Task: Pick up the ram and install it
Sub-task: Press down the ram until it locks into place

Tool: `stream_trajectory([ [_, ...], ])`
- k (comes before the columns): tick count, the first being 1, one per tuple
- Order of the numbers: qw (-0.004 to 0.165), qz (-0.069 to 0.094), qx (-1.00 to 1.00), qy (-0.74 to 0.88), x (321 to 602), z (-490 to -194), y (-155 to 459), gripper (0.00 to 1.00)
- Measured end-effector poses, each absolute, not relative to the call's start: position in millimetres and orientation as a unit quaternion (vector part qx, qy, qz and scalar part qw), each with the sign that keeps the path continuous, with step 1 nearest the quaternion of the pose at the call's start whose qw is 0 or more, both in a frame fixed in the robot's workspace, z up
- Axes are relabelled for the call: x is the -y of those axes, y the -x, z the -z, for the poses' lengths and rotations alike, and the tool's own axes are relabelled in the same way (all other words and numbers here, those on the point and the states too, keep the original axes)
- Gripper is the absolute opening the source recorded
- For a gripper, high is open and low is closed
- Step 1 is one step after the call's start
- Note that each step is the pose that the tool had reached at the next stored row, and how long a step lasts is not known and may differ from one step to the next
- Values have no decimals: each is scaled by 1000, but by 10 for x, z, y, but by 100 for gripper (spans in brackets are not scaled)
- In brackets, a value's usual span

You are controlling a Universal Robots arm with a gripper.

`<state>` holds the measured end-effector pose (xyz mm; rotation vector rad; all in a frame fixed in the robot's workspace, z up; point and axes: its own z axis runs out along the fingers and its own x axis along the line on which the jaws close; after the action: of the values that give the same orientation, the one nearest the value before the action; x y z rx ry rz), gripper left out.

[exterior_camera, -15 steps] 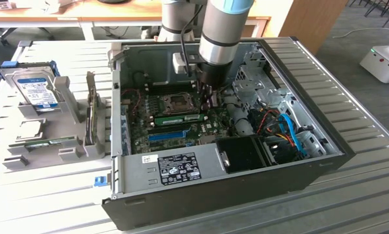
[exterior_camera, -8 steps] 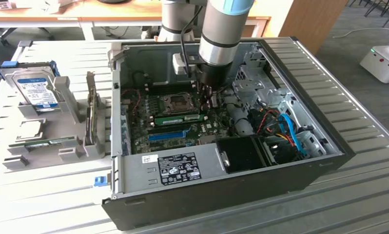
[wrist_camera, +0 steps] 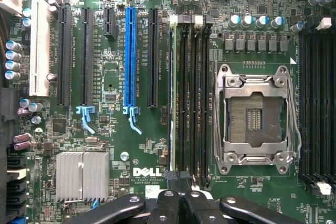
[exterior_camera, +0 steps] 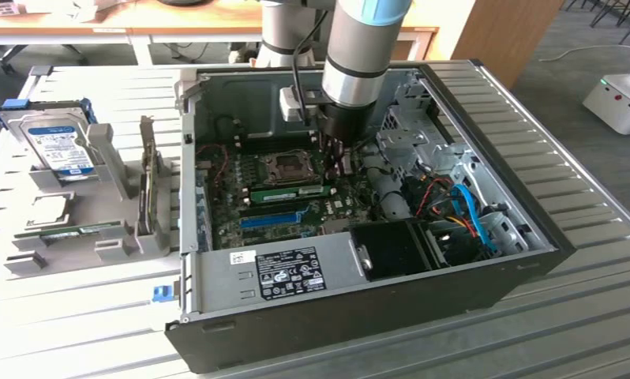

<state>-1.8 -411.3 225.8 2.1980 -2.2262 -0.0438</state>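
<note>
Green ram (exterior_camera: 294, 192) sits on edge, lengthwise in its motherboard (exterior_camera: 254, 207) slot.

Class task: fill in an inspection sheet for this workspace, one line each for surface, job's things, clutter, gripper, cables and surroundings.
surface: slatted grey metal table carrying an open black computer case.
job's things: long green ram stick standing in a motherboard slot beside the empty processor socket.
clutter: grey holder with silver blue-labelled hard drive; second green stick.
gripper: black gripper shut, above the slots' end.
cables: blue, red and orange cables inside the case.
surroundings: wooden desks; white machine at the exterior view's right.
</note>
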Motion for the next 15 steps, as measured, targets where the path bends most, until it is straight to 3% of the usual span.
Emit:
stream_trajectory([
  [15,7,14,712,-702,4113,-2237,18,11],
])
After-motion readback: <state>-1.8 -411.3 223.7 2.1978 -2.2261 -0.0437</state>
